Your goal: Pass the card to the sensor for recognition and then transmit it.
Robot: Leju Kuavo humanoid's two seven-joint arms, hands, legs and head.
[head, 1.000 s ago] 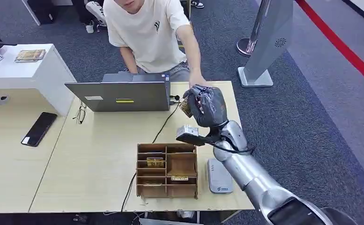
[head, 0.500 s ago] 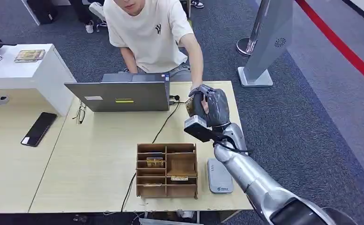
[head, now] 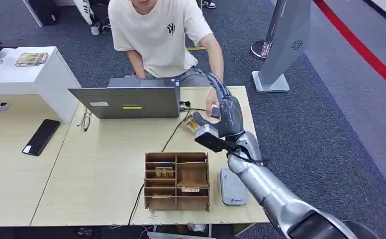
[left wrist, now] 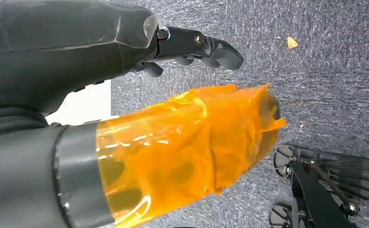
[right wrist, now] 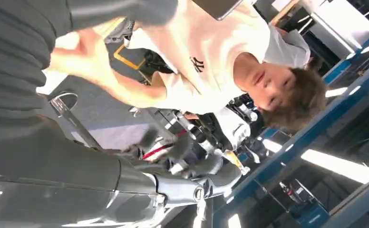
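card (head: 191,123): i'm seeing it lying on the table, centre of the head view, just left of my right hand; a person's hand is near it, not touching it.
right hand (head: 226,112): i'm holding it raised right of centre, fingers stretched apart and holding nothing.
person's hand (head: 212,102): reaching down beside my fingers.
sensor (head: 232,187): grey pad sitting lower right on the table (head: 101,169), beside the wooden organizer (head: 177,180).
laptop (head: 129,101): standing upper centre, its back to me.
left hand (left wrist: 125,114): hanging over carpet, thumb wrapped in orange film, fingers apart and gripping nothing.
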